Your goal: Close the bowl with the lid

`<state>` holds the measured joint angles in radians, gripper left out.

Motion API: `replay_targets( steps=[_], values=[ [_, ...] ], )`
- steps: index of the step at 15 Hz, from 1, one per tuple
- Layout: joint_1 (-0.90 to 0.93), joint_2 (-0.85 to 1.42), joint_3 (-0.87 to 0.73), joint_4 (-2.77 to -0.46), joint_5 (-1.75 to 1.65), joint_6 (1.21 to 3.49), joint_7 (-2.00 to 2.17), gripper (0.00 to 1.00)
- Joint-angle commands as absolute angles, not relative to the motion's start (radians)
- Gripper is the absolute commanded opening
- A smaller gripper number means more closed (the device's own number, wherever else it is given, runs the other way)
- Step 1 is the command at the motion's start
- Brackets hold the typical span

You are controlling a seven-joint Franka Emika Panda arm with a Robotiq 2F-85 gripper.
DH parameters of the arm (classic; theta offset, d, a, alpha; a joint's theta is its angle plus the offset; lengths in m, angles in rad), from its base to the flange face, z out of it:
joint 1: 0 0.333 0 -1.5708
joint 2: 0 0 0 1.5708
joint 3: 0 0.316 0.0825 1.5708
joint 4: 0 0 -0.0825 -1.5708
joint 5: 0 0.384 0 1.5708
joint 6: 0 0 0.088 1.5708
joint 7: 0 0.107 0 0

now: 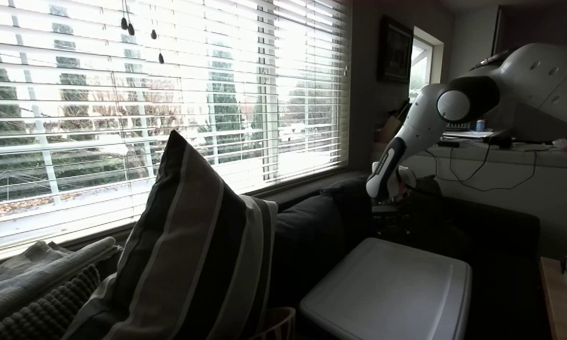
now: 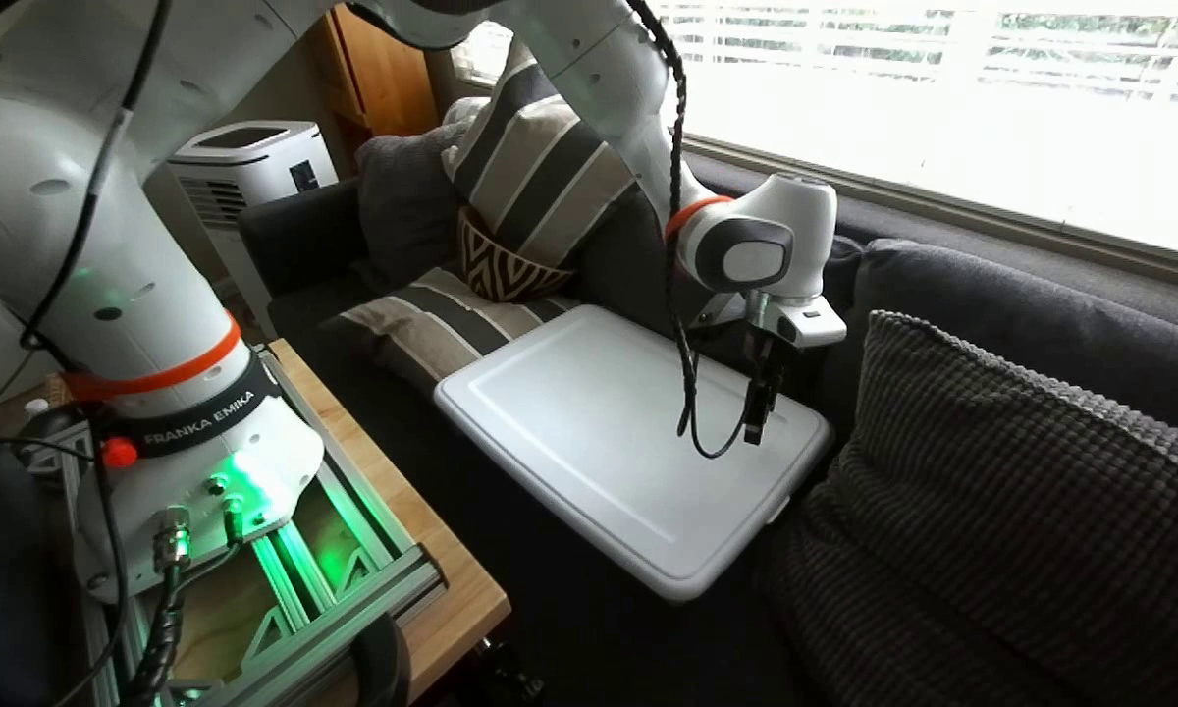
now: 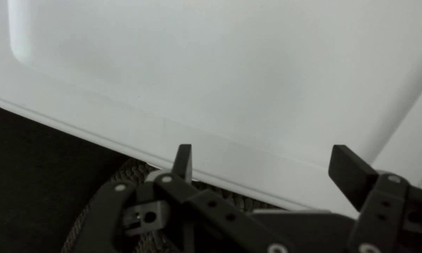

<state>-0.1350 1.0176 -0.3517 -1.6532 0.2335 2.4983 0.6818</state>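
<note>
Dark sofa (image 2: 1001, 295) behind, the gripper (image 3: 262, 154) hangs spread wide and empty above the white lid (image 2: 599, 432); even rim (image 2: 682, 586) pressure is advised.

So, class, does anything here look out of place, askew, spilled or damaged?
Two mild oddities: the large white lid lies over a dark sofa, an unusual spot, and a striped cushion stands askew, one corner up. No spill or damage shows.
</note>
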Motion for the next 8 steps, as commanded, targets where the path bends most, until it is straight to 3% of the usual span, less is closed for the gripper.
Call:
replay_targets(
  steps=[1, 8],
  values=[
    [-0.163, 1.117, -0.346, -1.537, 0.199, 2.492, 0.689, 1.00],
    [-0.208, 1.225, -0.306, -1.385, 0.217, 2.505, 0.666, 1.00]
  ],
)
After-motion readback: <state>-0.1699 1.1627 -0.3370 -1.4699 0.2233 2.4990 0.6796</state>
